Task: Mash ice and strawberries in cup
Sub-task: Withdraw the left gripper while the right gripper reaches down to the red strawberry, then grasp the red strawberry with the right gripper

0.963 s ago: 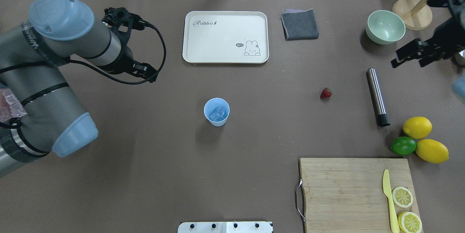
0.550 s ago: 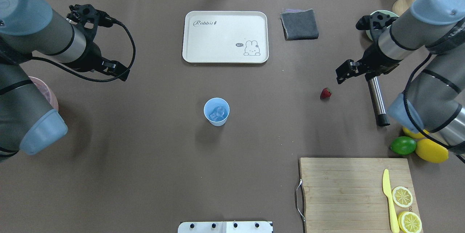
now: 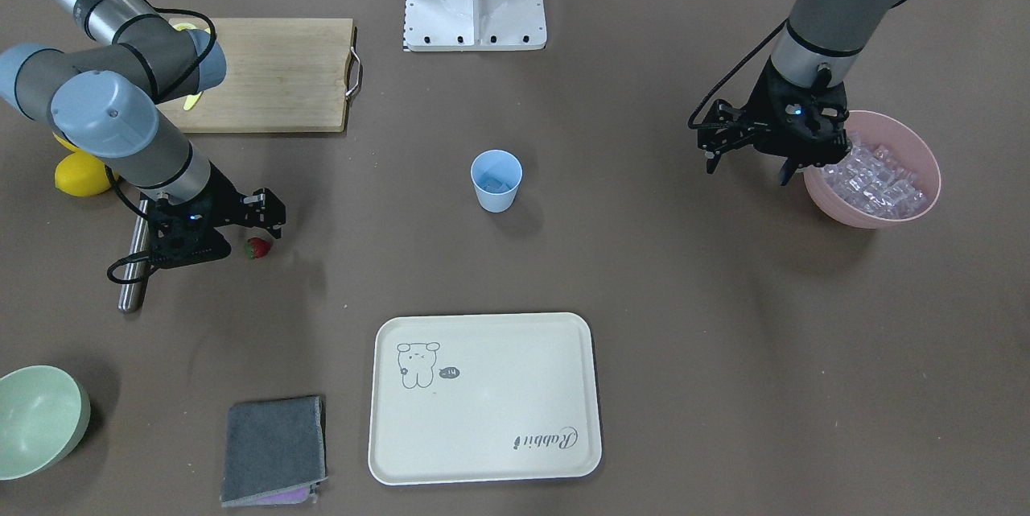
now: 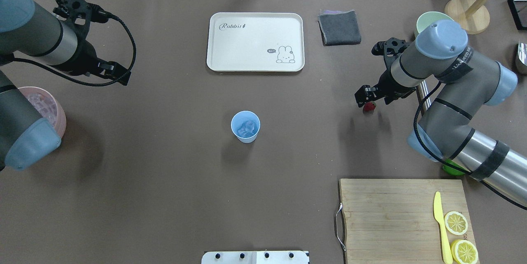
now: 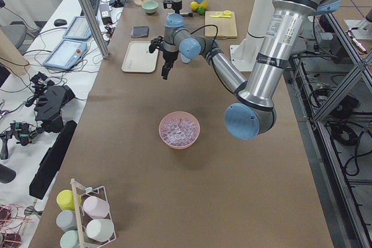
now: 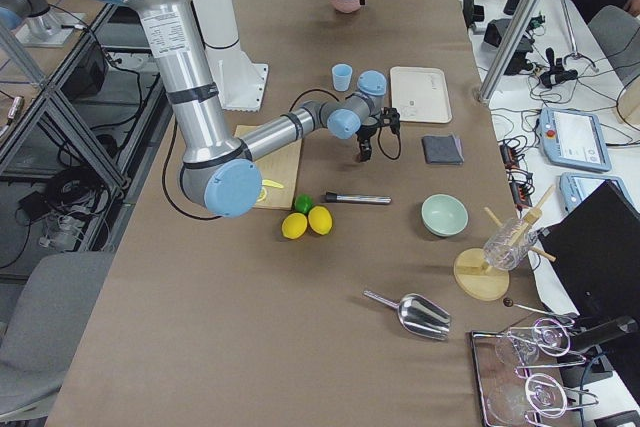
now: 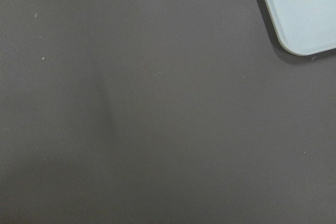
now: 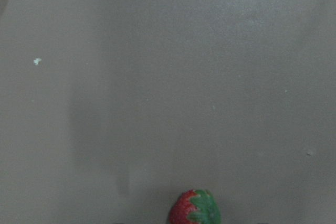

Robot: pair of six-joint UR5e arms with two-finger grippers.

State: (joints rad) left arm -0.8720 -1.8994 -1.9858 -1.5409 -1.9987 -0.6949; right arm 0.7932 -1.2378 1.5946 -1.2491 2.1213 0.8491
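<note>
The light-blue cup [image 4: 245,126] stands upright mid-table with a few ice cubes [image 4: 247,128] inside; it also shows in the front view [image 3: 496,179]. The strawberry [image 4: 369,107] lies on the table to its right and shows at the bottom edge of the right wrist view [image 8: 195,209]. My right gripper [image 4: 372,97] hovers just above the strawberry, open and empty, not touching it. My left gripper [image 3: 748,166] is open and empty beside the pink bowl [image 3: 917,210] full of ice [image 3: 873,174], far left of the cup.
A cream tray [image 4: 255,41] and a grey cloth [image 4: 339,27] lie at the back. A steel cylinder [image 3: 129,291] lies under my right arm. A pale-green bowl [image 3: 40,419], lemons [image 3: 80,174], a lime [image 4: 451,169] and a cutting board [image 4: 387,214] sit on the right.
My right arm swung in from the table's right edge to just above the strawberry. My left arm drew back leftward, uncovering the pink bowl. Cup and strawberry have not moved.
</note>
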